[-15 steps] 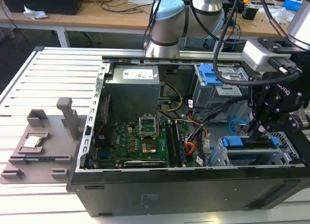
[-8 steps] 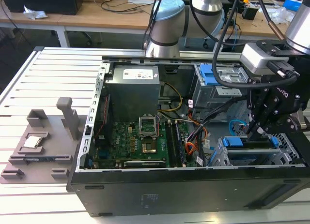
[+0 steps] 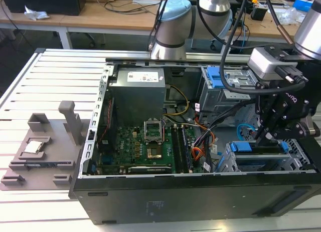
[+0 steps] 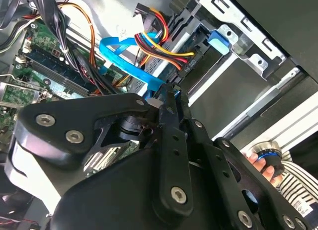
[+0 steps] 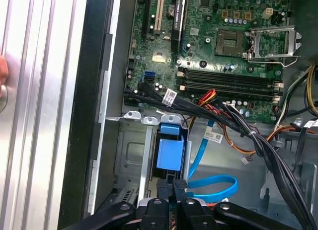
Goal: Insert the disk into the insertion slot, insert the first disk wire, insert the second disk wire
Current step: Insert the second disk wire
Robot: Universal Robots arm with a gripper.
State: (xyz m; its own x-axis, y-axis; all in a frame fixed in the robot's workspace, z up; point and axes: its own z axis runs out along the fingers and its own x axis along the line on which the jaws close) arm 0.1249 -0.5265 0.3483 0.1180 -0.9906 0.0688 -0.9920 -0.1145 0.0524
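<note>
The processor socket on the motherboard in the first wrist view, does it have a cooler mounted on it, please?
No, the processor socket lies bare, with its metal retention frame swung open beside it.

A silver slatted aluminium work table [image 3: 45, 86] is filling the foreground in the exterior view, and a flat grey plastic fixture plate [image 3: 42, 152] is lying on it toward the exterior view's left. Behind it, light wooden benches [image 3: 100, 16] are running across the back, carrying black cables [image 3: 128, 6] and clutter under even lighting.
</note>
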